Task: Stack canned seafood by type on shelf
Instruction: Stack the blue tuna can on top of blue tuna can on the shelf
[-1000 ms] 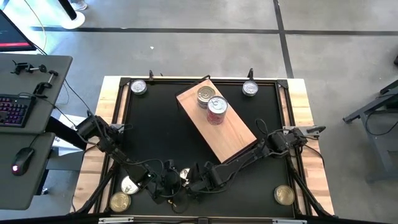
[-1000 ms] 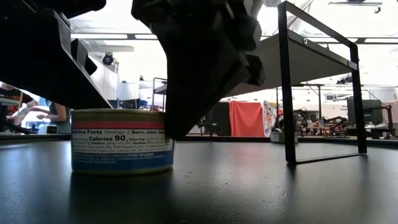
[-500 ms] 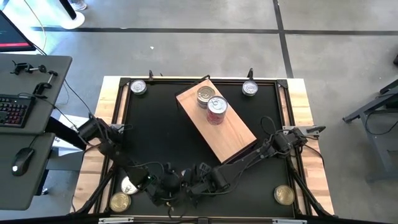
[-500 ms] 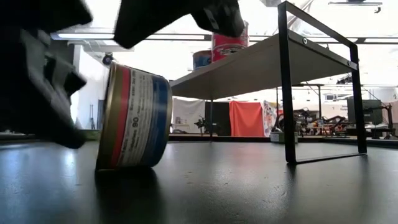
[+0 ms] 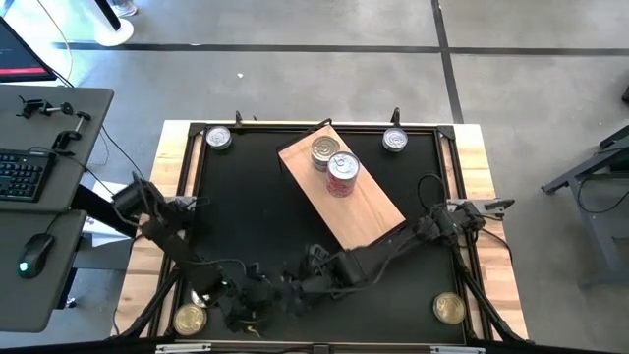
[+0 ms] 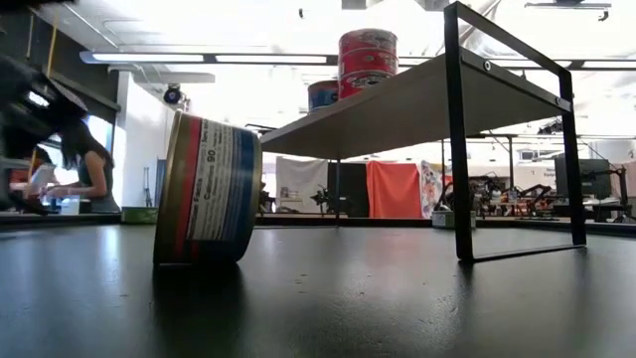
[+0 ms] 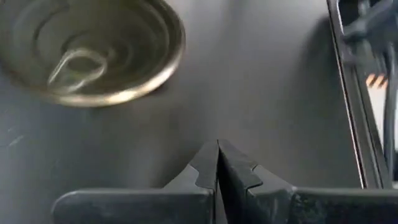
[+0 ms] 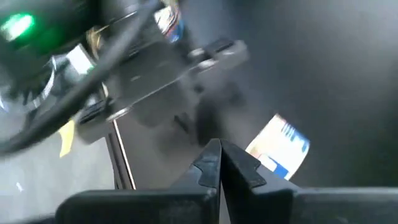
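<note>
One tin of canned seafood [image 6: 207,189] with a red, white and blue label stands on its rim on the black table, near the front edge; it also shows in the right wrist view [image 8: 280,152]. My right gripper [image 8: 219,163] is shut and hangs above it, clear of it. My left gripper [image 7: 217,165] is shut and empty, low at the near left, with a gold tin [image 7: 87,46] lying flat ahead of it. The wooden shelf [image 5: 364,211] carries a silver-lidded tin [image 5: 325,150] and a stack of red tins [image 5: 342,172].
Single tins lie flat at the table's corners: far left [image 5: 218,138], far right [image 5: 395,141], near right [image 5: 449,308], near left [image 5: 189,319]. The shelf's black frame leg [image 6: 457,139] stands right of the tipped tin. People sit in the room beyond.
The tin stood flat between both grippers a second ago; it has tipped up onto its rim and stays there. My right gripper has risen, leaving the low view. My left gripper has drawn back toward the table's left edge, away from the tin.
</note>
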`<state>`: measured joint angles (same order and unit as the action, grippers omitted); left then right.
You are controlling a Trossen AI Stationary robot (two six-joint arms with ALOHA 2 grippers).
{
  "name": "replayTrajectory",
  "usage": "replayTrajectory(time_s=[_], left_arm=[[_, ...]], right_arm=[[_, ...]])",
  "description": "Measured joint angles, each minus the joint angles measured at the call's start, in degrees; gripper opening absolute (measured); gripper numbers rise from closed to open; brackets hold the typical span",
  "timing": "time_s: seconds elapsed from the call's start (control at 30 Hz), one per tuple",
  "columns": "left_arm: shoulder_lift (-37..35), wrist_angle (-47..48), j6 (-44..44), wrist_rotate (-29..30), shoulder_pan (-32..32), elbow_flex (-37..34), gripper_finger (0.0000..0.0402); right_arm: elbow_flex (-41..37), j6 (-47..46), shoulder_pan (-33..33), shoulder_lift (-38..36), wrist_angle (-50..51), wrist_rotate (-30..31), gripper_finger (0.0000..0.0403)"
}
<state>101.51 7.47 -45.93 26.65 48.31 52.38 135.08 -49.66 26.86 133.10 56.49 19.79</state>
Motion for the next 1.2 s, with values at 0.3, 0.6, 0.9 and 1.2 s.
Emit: replayTrajectory(time_s=[0.3,0.6,0.9,1.2], left_arm=[[-15.4,21.5,-3.5,3.9,5.7,0.0,0.0],[-20.3,25.0,-10.0,8.6,6.5,0.1,0.0],[-20.3,21.7,-15.5,8.7,6.5,0.1,0.0],[-20.3,17.9,-16.4,8.5,6.5,0.1,0.0]], right_arm=[[-5.4,-5.3,-4.2,0.1,-3.4,-3.6,0.0131],[-6.5,-7.9,-4.7,0.2,-2.9,-2.1,0.0287],[-6.5,-19.4,-5.5,0.9,4.1,3.8,0.0296],[-6.5,-20.7,-6.6,4.8,1.8,1.9,0.0296]])
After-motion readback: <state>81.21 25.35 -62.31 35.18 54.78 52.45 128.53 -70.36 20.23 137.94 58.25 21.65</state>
